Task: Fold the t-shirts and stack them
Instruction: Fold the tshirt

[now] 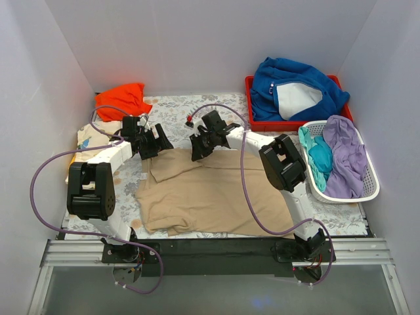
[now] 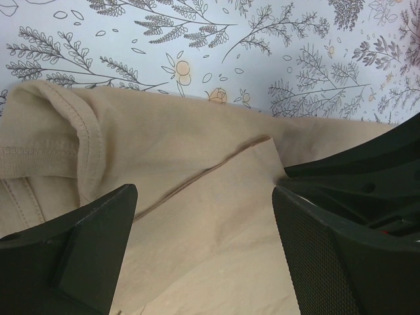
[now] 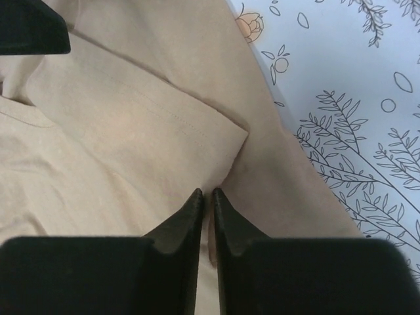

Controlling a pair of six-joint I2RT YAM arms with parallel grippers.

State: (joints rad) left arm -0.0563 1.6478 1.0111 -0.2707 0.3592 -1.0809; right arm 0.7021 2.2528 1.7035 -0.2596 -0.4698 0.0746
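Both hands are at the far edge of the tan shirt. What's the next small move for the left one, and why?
Probably lower the left hand and close it on the far edge of the tan t-shirt. It hangs open just above that edge, while the right hand is shut against the cloth; both need a grip to fold.

A robot lab booth: plain white walls (image 1: 197, 46) around a floral-covered table (image 1: 177, 105) with aluminium rail (image 1: 79, 252)

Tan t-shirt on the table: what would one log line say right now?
plain tan cloth t-shirt: spread out | left gripper: open over its far edge | right gripper: shut at sleeve fold, grasp unclear
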